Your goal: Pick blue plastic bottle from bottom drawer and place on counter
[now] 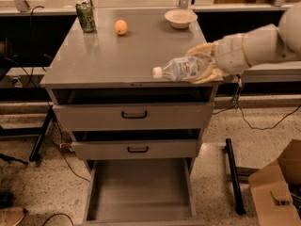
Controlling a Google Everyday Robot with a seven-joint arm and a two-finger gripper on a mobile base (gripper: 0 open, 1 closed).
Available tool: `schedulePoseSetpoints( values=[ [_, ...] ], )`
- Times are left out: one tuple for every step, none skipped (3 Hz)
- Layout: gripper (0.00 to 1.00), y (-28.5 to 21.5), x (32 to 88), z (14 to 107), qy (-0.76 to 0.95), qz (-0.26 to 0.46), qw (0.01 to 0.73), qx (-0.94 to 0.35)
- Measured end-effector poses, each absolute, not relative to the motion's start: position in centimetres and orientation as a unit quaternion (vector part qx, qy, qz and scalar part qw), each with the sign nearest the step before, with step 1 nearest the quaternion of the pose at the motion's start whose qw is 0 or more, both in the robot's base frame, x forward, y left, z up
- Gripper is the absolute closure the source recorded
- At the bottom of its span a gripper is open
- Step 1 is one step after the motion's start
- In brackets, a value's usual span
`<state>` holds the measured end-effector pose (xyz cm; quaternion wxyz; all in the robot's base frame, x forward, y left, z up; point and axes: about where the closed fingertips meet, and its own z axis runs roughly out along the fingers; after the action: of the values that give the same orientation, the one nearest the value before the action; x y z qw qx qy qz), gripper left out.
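- Gripper (201, 65) hangs over the front right corner of the counter (117, 55), at the end of a thick pale arm (256, 45) that reaches in from the right edge of the view.
- Its yellowish fingers (207, 76) are clenched around the blue plastic bottle (181, 68), one above and one below the bottle's rear end.
- The bottle lies on its side in that grasp, with the white cap pointing left, the label towards the camera, and the body roughly parallel to the counter's front edge.
- The bottle is over the counter's glossy grey top, close to the front edge. I cannot tell whether it touches the surface or hangs just above it.
- Far below, the bottom drawer (141, 187) is pulled well out, showing its plain flat grey inside.
- Above it, the middle drawer (136, 149) and the top drawer (134, 118), each with a black handle, stand slightly open with a dark gap over each.
- At the back of the counter, a green can (85, 16) stands upright in the left corner, an orange (121, 27) lies near it, and a pale bowl (180, 18) sits towards the right. All three are well apart from the bottle.
- Behind the counter runs a pale ledge (141, 0) with metal posts.
- A cardboard box (277, 187) sits at the lower right on the speckled floor (28, 192).
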<state>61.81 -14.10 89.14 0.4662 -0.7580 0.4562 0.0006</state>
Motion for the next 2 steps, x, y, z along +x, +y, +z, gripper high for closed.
schedulePoseSetpoints(
  values=[
    [1.0,-12.2,65.9,88.2,0.442,0.032,0.439,-0.782],
    [1.0,-10.1,69.3,87.5,0.432,0.051,0.399,-0.807]
  ],
)
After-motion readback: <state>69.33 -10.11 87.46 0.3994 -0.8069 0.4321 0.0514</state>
